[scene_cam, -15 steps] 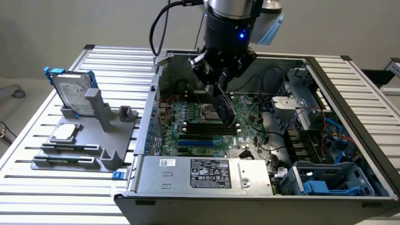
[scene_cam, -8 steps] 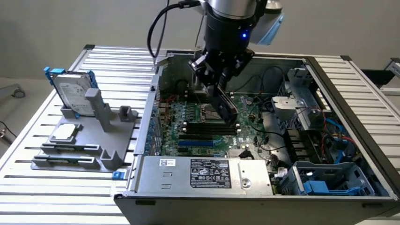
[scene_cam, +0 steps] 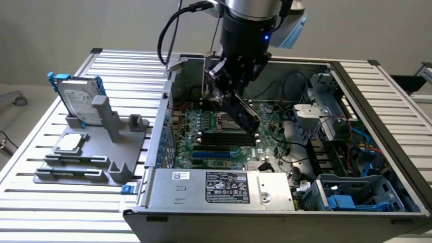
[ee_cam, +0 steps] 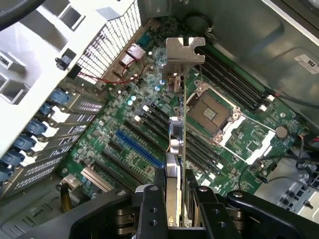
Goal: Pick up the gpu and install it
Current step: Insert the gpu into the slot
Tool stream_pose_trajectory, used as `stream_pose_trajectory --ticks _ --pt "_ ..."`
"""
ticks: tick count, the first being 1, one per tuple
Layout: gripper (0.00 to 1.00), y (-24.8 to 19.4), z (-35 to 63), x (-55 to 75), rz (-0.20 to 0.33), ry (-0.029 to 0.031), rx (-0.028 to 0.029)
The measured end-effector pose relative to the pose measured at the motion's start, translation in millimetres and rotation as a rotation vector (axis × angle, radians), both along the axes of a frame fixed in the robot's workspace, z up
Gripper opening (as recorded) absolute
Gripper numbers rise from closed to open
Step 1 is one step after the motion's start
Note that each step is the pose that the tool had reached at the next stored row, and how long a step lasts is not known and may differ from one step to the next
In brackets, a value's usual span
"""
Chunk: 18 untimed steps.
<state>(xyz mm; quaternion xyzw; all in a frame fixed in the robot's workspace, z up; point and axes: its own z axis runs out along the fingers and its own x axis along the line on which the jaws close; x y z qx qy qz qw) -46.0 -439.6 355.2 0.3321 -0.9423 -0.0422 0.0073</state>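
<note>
**Exterior view**
- The arm is seen reaching down into the open computer case (scene_cam: 154, 152), which lies on a slatted table (scene_cam: 40, 212).
- The gripper (scene_cam: 229, 96) is placed over the motherboard (scene_cam: 202, 129), toward the rear of the case.
- The gpu (scene_cam: 243, 116) is seen as a dark slab hanging below the gripper, above the CPU socket (scene_cam: 225, 121) and the black memory slots (scene_cam: 229, 137).
- Whether its lower end touches the board cannot be told.
- The silver labelled power-supply box (scene_cam: 223, 187) is seen at the near edge of the case.
- A hard drive in a blue frame (scene_cam: 78, 98) is stood upright on a grey fixture (scene_cam: 101, 152), outside the case at the exterior view's left.

**Wrist view**
- The grip itself is shown: the gripper (ee_cam: 174, 204) is closed on the gpu (ee_cam: 175, 144), with one black finger (ee_cam: 152, 209) pressed to each face of the card.
- The card is seen edge-on, and its silver end bracket (ee_cam: 185, 50) is at the end farthest from the fingers.
- The socket (ee_cam: 212, 112) and a long blue slot (ee_cam: 139, 148) are seen on the motherboard (ee_cam: 124, 164) behind the card, one to each side of it.
- A perforated rear grille (ee_cam: 112, 37) is also visible.

**Axis of the gpu**
- In the exterior view the long axis is tilted, running down from the gripper toward the exterior view's right.
- In the wrist view it runs straight away from the fingers, bracket end leading.
</note>
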Motion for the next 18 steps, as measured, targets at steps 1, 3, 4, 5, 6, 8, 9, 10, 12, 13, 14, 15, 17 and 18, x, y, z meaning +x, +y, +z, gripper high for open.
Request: stream_pose_trajectory --ticks 1,3,4,5,6,8,9,10,12,13,14,15,17,18 --pt "0.26 0.0 0.0 0.0 0.018 0.0000 0.0000" --pt "0.26 0.0 0.0 0.0 0.056 0.0000 0.0000" --pt "0.26 0.0 0.0 0.0 0.074 0.0000 0.0000" --pt "0.26 0.0 0.0 0.0 0.092 0.0000 0.0000" --pt "0.26 0.0 0.0 0.0 0.110 0.0000 0.0000" --pt "0.26 0.0 0.0 0.0 0.146 0.0000 0.0000" --pt "0.26 0.0 0.0 0.0 0.164 0.0000 0.0000" --pt "0.26 0.0 0.0 0.0 0.182 0.0000 0.0000" --pt "0.26 0.0 -0.1 0.0 0.218 -0.0001 0.0001" --pt "0.26 0.0 0.0 0.0 0.236 0.0000 0.0000" --pt "0.26 0.0 0.0 0.0 0.256 0.0000 0.0000" --pt "0.26 0.0 0.0 0.0 0.273 0.0000 0.0000" --pt "0.26 0.0 0.0 0.0 0.310 -0.0001 0.0000" --pt "0.26 0.0 0.0 0.0 0.327 0.0000 0.0000"
